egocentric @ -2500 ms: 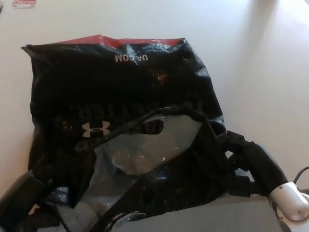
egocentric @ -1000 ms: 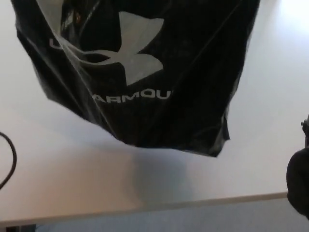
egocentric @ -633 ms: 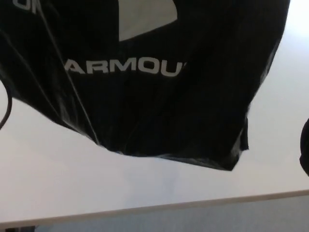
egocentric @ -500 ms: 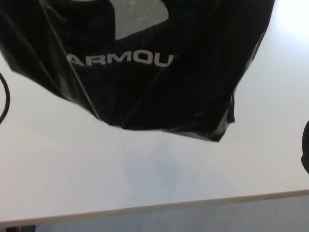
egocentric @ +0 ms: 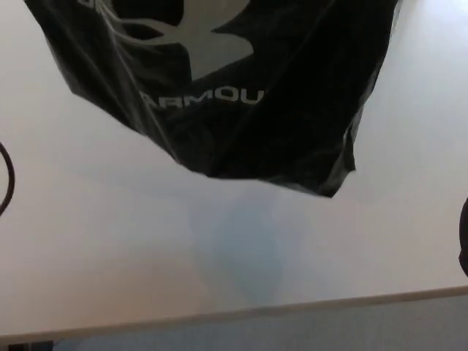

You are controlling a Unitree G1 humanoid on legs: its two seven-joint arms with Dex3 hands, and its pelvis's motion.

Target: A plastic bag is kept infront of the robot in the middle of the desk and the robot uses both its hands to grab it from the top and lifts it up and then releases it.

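A black plastic bag (egocentric: 285, 110) with a white logo and the word ARMOUR fills the top of the head view. It hangs in the air above the white desk (egocentric: 110, 248), its crumpled bottom corner low at the right and a faint shadow on the desk beneath it. The bag's top runs out of the picture, so what holds it is hidden. Neither of my hands shows.
A thin black cable (egocentric: 7, 179) curves in at the left edge. A dark rounded shape (egocentric: 463, 234) sits at the right edge. The desk's front edge (egocentric: 292, 311) crosses the bottom of the picture, with grey floor below.
The bag lay crumpled on the desk with both hands at it 2.5 s ago; now it hangs in the air. Over the last half second it looks smaller and shows more of its logo.
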